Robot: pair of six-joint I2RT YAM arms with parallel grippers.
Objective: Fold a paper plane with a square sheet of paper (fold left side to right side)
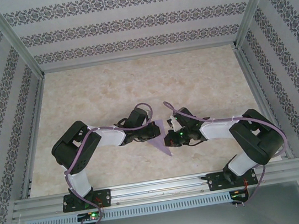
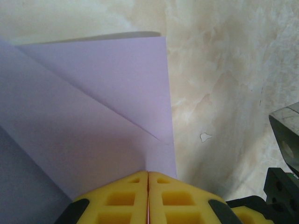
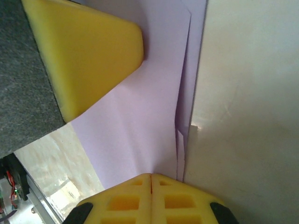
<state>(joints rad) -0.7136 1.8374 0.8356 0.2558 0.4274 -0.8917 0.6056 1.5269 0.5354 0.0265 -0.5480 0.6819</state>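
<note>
Two diagonal folds show on paper [image 2: 93,116], which lies on table [image 1: 189,78] at front centre, between both arm tips. Left gripper [image 2: 148,173] clenched, fingertips together on paper's middle, by its edge; pinching or just pressing, cannot tell. Its finger [image 3: 84,51] rests on sheet. Right gripper [image 3: 151,175] clenched, tips against layered paper edge, holding nothing visible.

The sheet of paper [image 2: 93,116] is looking thin, matt and smooth, and is holding crisp creases. The fingers [image 2: 126,200] of the left gripper [image 2: 148,179] are showing matt yellow moulded plastic or rubber. The table [image 1: 134,80] is showing a smooth, marble-look surface with a faint sheen. The frame rail [image 1: 160,185] is gleaming as bare metal.
</note>
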